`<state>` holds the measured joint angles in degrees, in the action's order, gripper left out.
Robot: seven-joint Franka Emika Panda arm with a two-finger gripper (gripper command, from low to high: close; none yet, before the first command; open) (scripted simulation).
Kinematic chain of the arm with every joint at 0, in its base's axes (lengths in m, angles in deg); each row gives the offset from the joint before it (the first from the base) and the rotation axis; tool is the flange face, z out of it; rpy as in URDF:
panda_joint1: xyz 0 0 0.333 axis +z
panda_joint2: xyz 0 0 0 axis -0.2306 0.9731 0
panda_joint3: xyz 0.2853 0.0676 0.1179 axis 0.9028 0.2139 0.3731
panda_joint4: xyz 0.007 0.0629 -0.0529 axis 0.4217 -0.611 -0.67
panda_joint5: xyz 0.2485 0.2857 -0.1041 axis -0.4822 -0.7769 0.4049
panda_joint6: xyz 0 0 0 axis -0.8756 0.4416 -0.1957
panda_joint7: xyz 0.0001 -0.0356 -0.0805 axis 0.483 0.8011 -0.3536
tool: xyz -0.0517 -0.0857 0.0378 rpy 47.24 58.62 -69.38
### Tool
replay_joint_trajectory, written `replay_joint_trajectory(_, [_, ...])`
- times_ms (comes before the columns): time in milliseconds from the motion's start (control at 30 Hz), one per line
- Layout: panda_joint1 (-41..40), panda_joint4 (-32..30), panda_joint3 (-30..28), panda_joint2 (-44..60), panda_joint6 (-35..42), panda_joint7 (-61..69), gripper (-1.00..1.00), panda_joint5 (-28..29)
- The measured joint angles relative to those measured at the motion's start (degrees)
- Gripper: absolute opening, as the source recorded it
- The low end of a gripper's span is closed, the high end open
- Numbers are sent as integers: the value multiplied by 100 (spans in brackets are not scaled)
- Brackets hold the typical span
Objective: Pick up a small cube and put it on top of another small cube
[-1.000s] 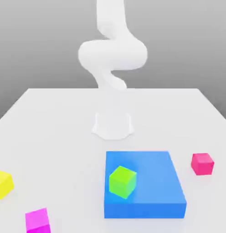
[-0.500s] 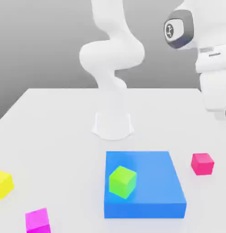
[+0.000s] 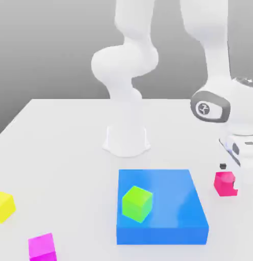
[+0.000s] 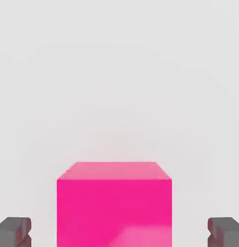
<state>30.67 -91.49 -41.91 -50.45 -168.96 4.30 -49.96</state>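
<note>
Going from the exterior view's left to its right, well apart from the pincer, comes a yellow cube [image 3: 3,206], its outer side cut off by the frame edge. Next, also well apart from the pincer, is a magenta cube [image 3: 42,248], cropped at its lower edge. Nearer the pincer lies the flat blue block [image 3: 159,204], with the lime-green cube [image 3: 137,204] resting on top. Behind them stands the white arm [image 3: 126,66], whose upper stretch runs out of the frame. A round dark-rimmed cap [image 3: 210,106] above the pincer bears a small emblem, but I cannot make out any lettering.

The pincer [image 4: 119,234] is wide open and holds nothing. The pinkish-red cube [image 4: 114,212] sits between its two fingertips, clear of both in the hand view, where part of the cube is cut off. In the exterior view the pincer partly hides that cube, and the hand's outer side is cropped.
</note>
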Motion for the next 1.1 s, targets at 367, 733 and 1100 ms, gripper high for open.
replay_joint_trajectory(367, [-214, -138, 299, -730, 598, 270, -100, -351])
replay_joint_trajectory(733, [-2063, 1007, -553, -984, 1831, 1749, -100, -1616])
replay_joint_trajectory(1100, [-3846, 1998, -2000, -691, 2568, 3082, -100, -2012])
